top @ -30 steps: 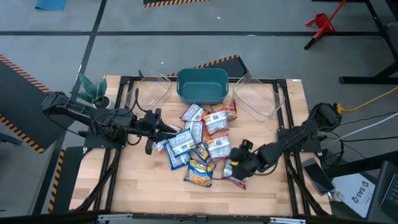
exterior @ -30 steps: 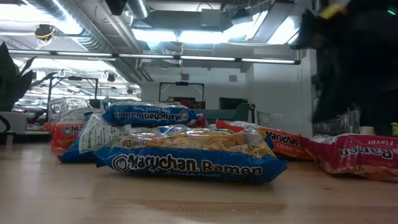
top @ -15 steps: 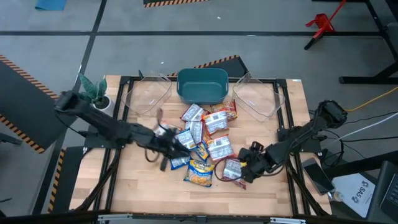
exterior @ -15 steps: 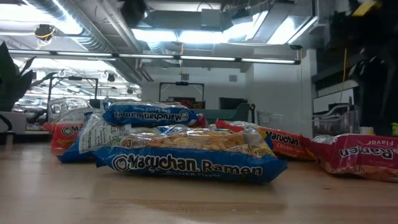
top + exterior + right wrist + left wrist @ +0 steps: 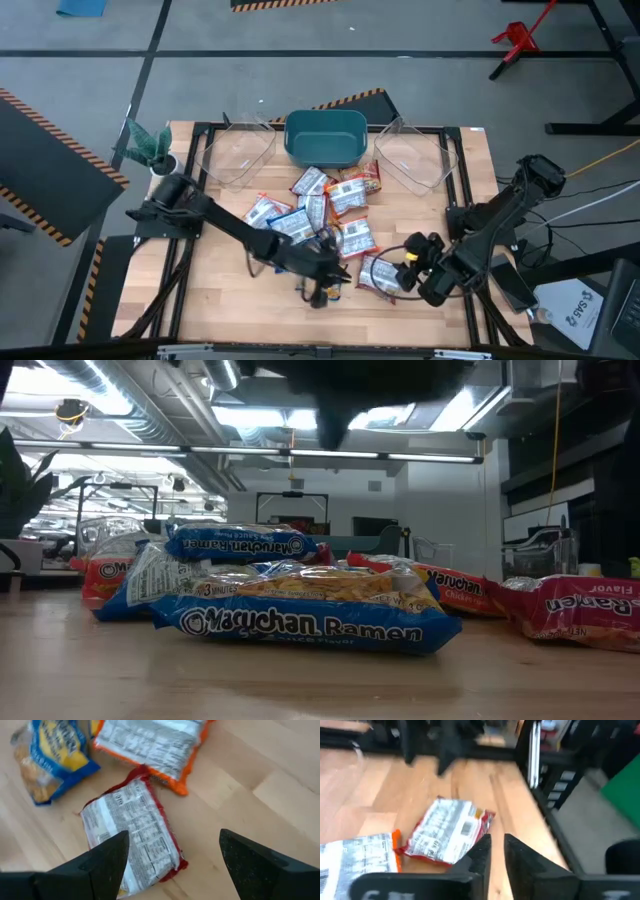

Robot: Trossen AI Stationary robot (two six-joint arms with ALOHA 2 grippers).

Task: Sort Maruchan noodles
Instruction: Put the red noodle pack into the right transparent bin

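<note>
Several Maruchan packets lie in a loose pile (image 5: 322, 212) mid-table, some resting on one another. A blue-yellow packet (image 5: 320, 272) (image 5: 300, 622) lies flat at the pile's near side. My left gripper (image 5: 322, 292) (image 5: 497, 840) hangs above it, shut and holding nothing; the low view shows it overhead (image 5: 330, 420). A dark red packet (image 5: 378, 272) (image 5: 132, 837) (image 5: 447, 832) lies back side up, right of the pile. My right gripper (image 5: 408, 272) (image 5: 174, 837) is open just right of it, clear of it.
A teal bin (image 5: 325, 138) stands at the far edge between two clear containers (image 5: 238, 155) (image 5: 415, 158). A small plant (image 5: 145, 145) sits at the far left corner. Bare wood shows left of the pile and along the near edge (image 5: 230, 290).
My left arm has swung from the pile's left side across it, toward the near edge and the right, and now hangs over the blue-yellow packet. My right gripper has drawn back toward the table's right, uncovering the dark red packet.
</note>
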